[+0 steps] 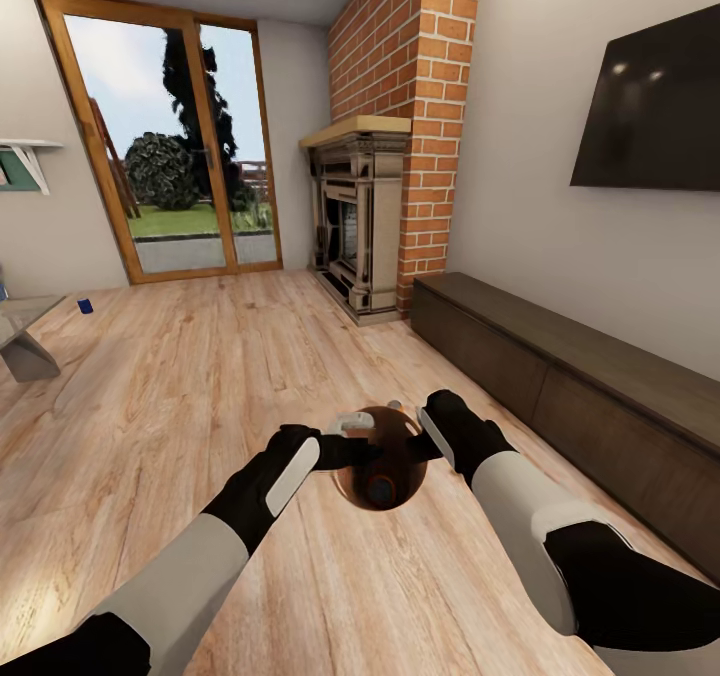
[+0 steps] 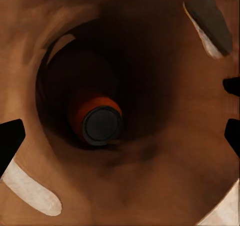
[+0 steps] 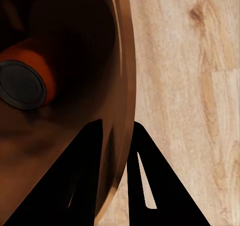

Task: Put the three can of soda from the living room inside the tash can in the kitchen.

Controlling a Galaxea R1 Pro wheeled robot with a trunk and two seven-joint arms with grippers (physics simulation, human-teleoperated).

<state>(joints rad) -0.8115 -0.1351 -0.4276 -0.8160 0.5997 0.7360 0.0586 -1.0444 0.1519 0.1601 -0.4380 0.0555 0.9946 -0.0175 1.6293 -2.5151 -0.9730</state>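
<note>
My right gripper (image 3: 116, 136) pinches the rim of the tash can (image 1: 352, 486) with one orange can (image 2: 95, 116) inside, my left gripper (image 1: 352, 436) is wide open over the tash can's mouth, and the blue can (image 1: 85, 305) stands far ahead to my left.

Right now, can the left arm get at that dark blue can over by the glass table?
Probably not. The dark blue can sits far across the floor, and the left pincer is wide open over the bucket's mouth.
</note>
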